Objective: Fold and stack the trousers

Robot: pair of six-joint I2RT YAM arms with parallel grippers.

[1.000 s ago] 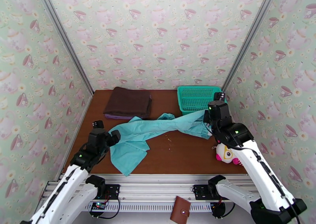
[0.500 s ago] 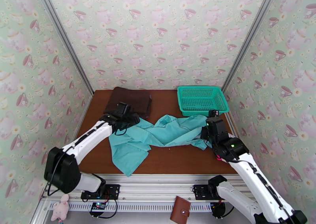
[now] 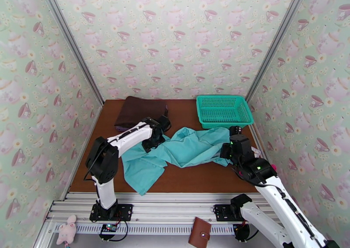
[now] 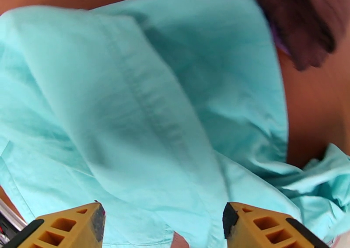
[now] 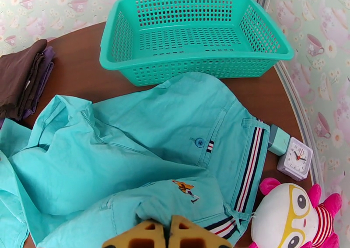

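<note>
Trousers (image 3: 186,146) lie crumpled on the worktop (image 3: 197,176). Long axis runs straight across from my right claw (image 3: 225,151) to my left claw (image 3: 159,133), and one leg trails off back toward my bases, on the near side of the left claw. Waist end (striped band, button, small embroidered mark) sits right at the right claw's tips. That claw is pinched narrow with a fold of waist cloth at its tips, and I read it as gripping. Left claw is wide, nothing between its fingers (image 4: 76,222), hanging directly over leg cloth with a seam running away from it. Dark brown folded cloth (image 3: 140,111) is just beyond the left claw and meets the leg's edge. Basket (image 5: 188,63) is ahead of the right claw and clear of the waist. Clock (image 5: 296,158) and plush toy (image 5: 284,214) are just right of it. Judgement: left claw is nearer the legs, so the leg grab is its job, and it needs to drop straight down.
</note>
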